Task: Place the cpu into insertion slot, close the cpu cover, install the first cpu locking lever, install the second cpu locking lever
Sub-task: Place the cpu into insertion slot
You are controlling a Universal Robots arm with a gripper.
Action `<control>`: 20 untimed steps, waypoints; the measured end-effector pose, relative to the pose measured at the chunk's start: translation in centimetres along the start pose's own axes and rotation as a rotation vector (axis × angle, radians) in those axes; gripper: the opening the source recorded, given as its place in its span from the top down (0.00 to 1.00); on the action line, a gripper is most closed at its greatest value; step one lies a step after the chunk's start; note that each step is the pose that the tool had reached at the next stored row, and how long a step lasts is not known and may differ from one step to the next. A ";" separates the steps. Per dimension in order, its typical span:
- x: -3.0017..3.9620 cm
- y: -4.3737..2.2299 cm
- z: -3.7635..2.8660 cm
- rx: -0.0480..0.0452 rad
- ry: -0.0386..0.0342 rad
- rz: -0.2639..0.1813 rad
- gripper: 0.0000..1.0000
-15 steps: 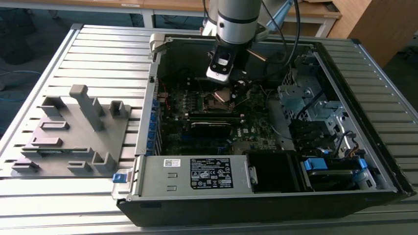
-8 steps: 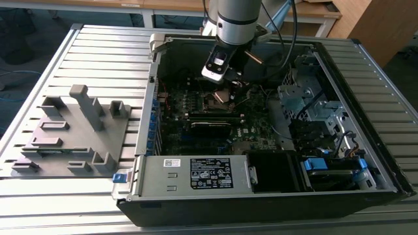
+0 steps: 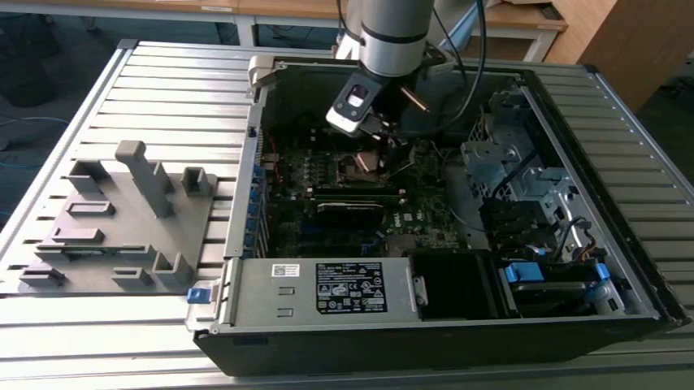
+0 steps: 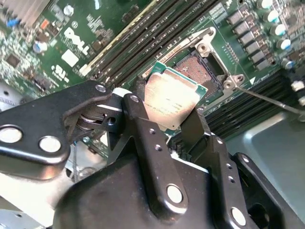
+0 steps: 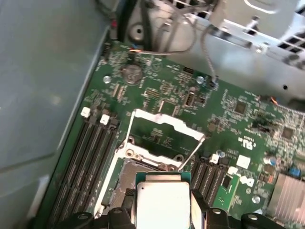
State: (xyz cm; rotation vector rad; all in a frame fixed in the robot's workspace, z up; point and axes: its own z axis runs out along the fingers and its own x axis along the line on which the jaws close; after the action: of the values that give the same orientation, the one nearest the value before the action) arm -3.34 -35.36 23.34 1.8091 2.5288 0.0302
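Two black fingers [image 4: 143,129] are clenched on the one cpu [image 4: 174,98], gripping it by opposite edges with its dull silver top showing in both wrist views. The chip hangs tilted and is not seated. Directly beyond the fingertips lies the single insertion slot [image 4: 202,71], a square recess with its bare contact field exposed. The chip's far corner overlaps the slot's near rim, but whether the two touch cannot be told. Past the slot, in the first wrist view, the one cpu cover [image 5: 162,120] stands swung up, with green board visible through its window. One thin locking lever [image 4: 267,98] angles away from a corner of the slot. Two banks of long black memory slots [image 4: 138,47] flank the slot, one on either side of the fingers. Farther out on the motherboard [image 5: 228,119] sit one round coin cell [image 5: 132,73] and one finned heatsink [image 5: 288,202]. In the exterior view the single arm [image 3: 391,32] reaches down into one open computer case [image 3: 434,349], whose power supply [image 3: 325,288] lies well apart from the fingers. The case rests on a slatted metal surface [image 3: 162,89], with one grey fixture plate [image 3: 119,219] beside it at the exterior view's left.
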 end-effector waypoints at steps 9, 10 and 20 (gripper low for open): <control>0.01 -0.01 0.35 0.0025 -0.0057 0.165 0.46; 0.00 -0.02 0.39 0.0028 -0.0063 0.182 0.46; 0.01 -0.02 0.56 0.0044 -0.0102 0.297 0.46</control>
State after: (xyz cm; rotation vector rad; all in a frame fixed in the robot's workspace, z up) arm -3.34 -35.35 22.78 2.1615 2.2317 0.0225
